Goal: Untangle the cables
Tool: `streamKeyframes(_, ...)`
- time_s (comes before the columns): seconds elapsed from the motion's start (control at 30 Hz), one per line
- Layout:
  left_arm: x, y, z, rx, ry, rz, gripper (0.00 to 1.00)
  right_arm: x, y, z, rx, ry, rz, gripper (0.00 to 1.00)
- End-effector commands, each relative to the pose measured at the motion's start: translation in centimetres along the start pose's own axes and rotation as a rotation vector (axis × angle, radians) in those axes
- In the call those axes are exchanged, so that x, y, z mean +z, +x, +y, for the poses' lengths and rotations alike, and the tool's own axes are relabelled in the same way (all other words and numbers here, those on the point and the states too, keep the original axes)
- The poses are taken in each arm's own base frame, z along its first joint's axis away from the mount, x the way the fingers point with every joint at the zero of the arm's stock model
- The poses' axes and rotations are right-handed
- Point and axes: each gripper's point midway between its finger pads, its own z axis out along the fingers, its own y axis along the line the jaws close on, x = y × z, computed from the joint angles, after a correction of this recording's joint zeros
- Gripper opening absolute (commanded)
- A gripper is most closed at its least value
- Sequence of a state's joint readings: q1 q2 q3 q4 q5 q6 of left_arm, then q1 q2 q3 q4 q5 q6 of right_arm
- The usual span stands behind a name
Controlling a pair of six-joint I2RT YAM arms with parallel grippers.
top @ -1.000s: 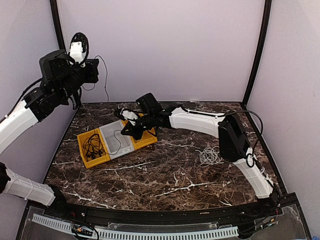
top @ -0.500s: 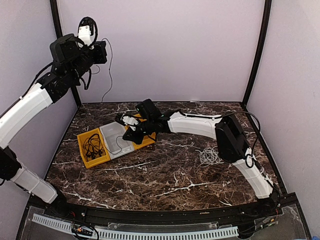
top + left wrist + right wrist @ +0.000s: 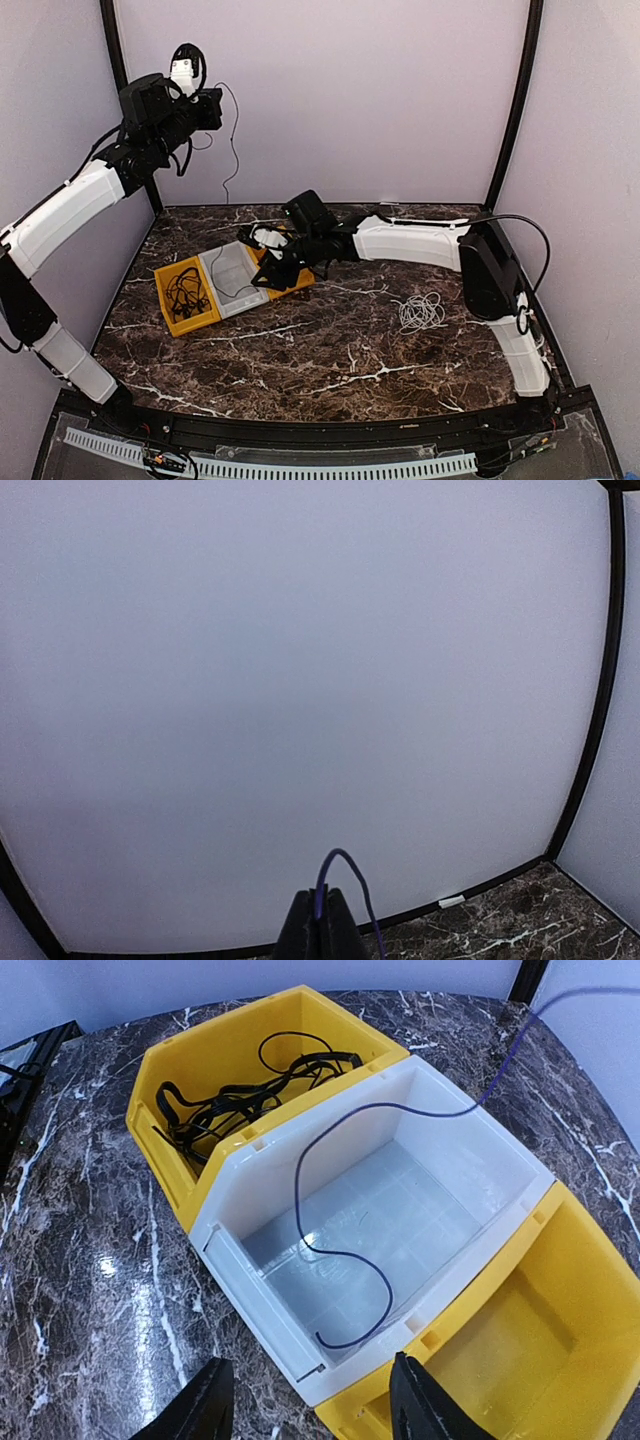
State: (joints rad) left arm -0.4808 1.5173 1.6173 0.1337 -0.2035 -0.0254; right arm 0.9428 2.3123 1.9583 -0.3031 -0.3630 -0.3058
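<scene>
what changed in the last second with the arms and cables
Left gripper, shut on the thin dark cable, rose higher and rightward. Right gripper opened over the white bin, where the cable's end lies. Black cables in the yellow bin and white coil stayed put.

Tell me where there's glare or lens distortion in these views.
Right wrist: bright glare patches on the glossy marble table and a sheen on the white bin floor; the thin cable is sharp. Left wrist: the black frame post bows, a wide-lens distortion; wall evenly lit. Top external: soft, even light, no hard shadows.
</scene>
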Motion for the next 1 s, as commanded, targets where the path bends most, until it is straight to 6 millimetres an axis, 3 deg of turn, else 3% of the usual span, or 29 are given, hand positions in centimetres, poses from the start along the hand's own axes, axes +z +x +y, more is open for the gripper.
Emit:
streamKeyframes(0.0,0.0,2.5,-0.6,-0.037,0.076,0.034,0.00,-5.2,-2.5,1.2,-0.055,0.009,-0.032,0.56)
streamKeyframes(0.2,-2.9,5.6,-0.5,-0.082,0.099,0.123,0.00,-12.8,1.5,2.0,-0.074,0.049,-0.008,0.58)
streamKeyframes(0.37,-6.0,10.0,-0.4,-0.126,0.118,0.257,0.00,-19.6,5.4,0.2,-0.051,0.144,0.033,0.59)
streamKeyframes(0.5,-8.8,11.6,-0.4,-0.171,0.134,0.336,0.00,-23.6,9.0,-1.9,0.025,0.222,0.049,0.60)
streamKeyframes(0.63,-10.9,13.1,-0.6,-0.224,0.147,0.407,0.00,-26.3,12.1,-2.9,0.107,0.249,0.051,0.61)
streamKeyframes(0.87,-13.2,20.0,-0.5,-0.303,0.128,0.556,0.00,-30.0,16.0,-4.5,0.218,0.345,-0.015,0.62)
streamKeyframes(0.97,-13.2,21.6,-0.5,-0.310,0.125,0.577,0.00,-31.0,17.0,-5.3,0.222,0.393,-0.015,0.62)
